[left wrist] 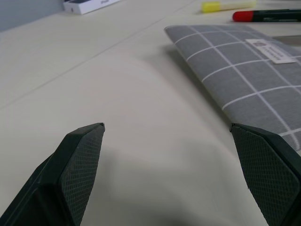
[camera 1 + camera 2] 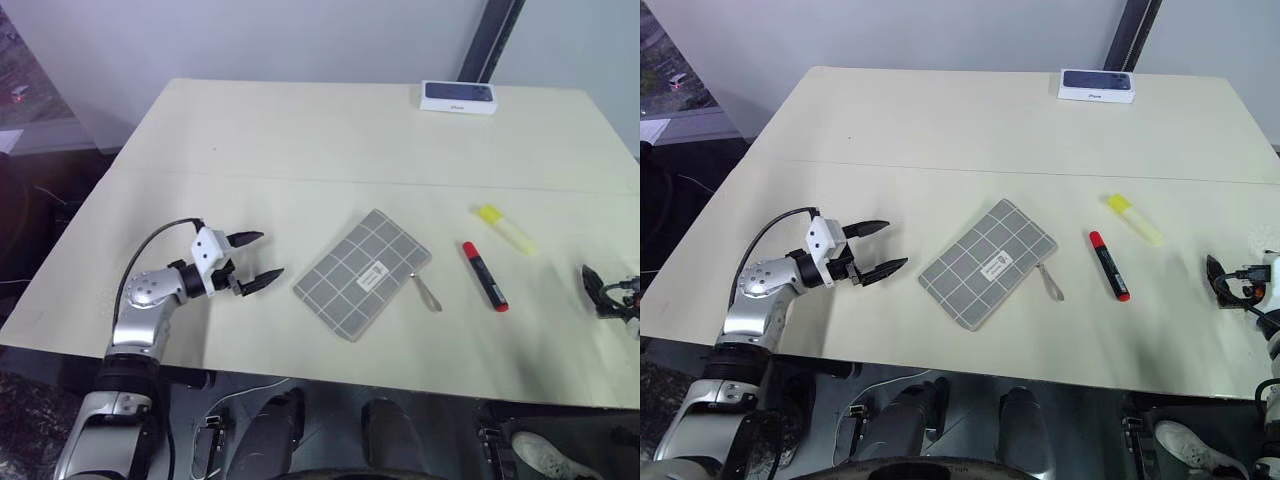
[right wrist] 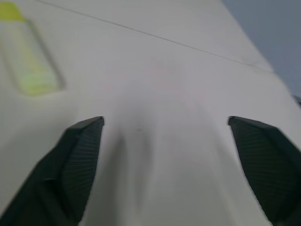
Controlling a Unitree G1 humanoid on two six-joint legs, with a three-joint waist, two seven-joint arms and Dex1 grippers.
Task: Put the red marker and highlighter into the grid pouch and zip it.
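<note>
So the red marker (image 2: 485, 276) and highlighter (image 2: 506, 229) lay on the worktop (image 2: 300, 140) just right of the grid pouch (image 2: 362, 273), both angled lengthwise away from the robot. The right claw (image 3: 164, 141) was nearer them, spread apart and empty; the left claw (image 2: 258, 260) gaped empty beside the pouch.

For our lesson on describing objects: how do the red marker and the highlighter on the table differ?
The marker is slim, red and black; the highlighter is thicker, translucent yellow. The marker lies nearer the pouch; the highlighter lies farther from it. Both lie flat on the table, outside the pouch.
</note>
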